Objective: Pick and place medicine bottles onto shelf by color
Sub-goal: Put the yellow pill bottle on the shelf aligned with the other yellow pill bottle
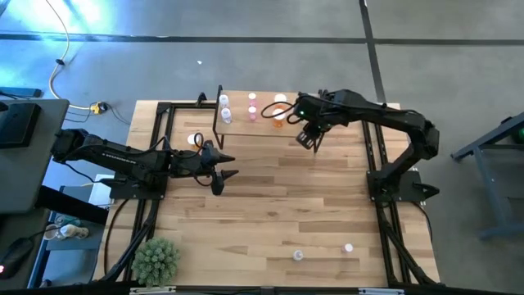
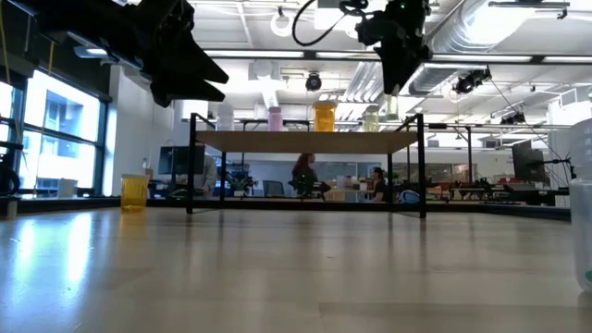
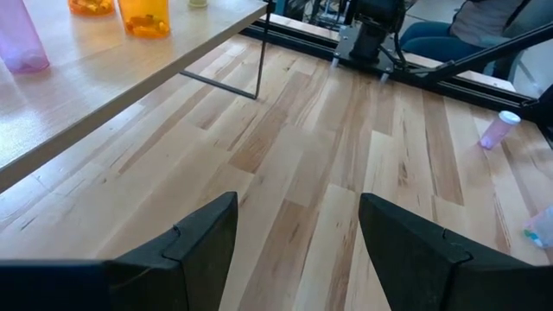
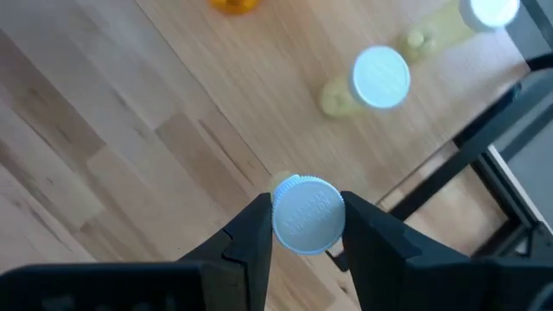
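Observation:
The shelf stands at the table's far middle and carries whitish, pink, orange and yellowish bottles. My right gripper is over the shelf's right end, shut on a white-capped yellowish bottle. Two more yellowish bottles stand just beyond it. My left gripper hovers open and empty over the table's left middle, and it also shows in the left wrist view. My right gripper pinches the bottle's white cap between its two fingers, one on each side of the cap. The fingers come from above, pointing down. The bottle hangs upright below them. The cap hides whether its base touches anything.
An orange bottle stands on the table beside my left arm. A bluish and a pink bottle stand near the table's near edge. A green spiky plant ball sits at the near left corner. Black rails run along both table sides.

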`<state>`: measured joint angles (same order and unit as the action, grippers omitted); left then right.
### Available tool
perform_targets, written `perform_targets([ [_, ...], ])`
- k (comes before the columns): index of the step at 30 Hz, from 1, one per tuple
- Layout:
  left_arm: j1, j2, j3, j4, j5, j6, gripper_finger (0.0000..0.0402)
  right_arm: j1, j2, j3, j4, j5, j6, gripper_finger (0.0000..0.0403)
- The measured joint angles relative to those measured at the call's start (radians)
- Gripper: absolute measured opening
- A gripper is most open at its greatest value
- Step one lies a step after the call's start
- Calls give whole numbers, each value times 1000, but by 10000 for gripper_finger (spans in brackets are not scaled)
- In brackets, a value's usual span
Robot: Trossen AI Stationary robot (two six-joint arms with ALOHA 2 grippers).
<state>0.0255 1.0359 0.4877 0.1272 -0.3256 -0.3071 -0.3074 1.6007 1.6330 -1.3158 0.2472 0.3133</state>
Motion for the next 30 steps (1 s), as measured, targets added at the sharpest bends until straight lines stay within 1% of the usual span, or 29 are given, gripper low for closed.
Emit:
perform_targets([
  [2, 0, 0, 0, 0, 0, 0, 231, 0, -2, 2, 15, -16, -1, 113],
  [11, 0, 0, 0, -3, 0, -5, 231, -13, 2, 8, 110, -12, -30, 113],
  [22, 0, 0, 0, -3, 0, -4, 231, -14, 72, 6, 108, -15, -45, 113],
  [30, 0, 0, 0, -3, 0, -4, 231, -15, 79, 6, 89, 7, -42, 113],
])
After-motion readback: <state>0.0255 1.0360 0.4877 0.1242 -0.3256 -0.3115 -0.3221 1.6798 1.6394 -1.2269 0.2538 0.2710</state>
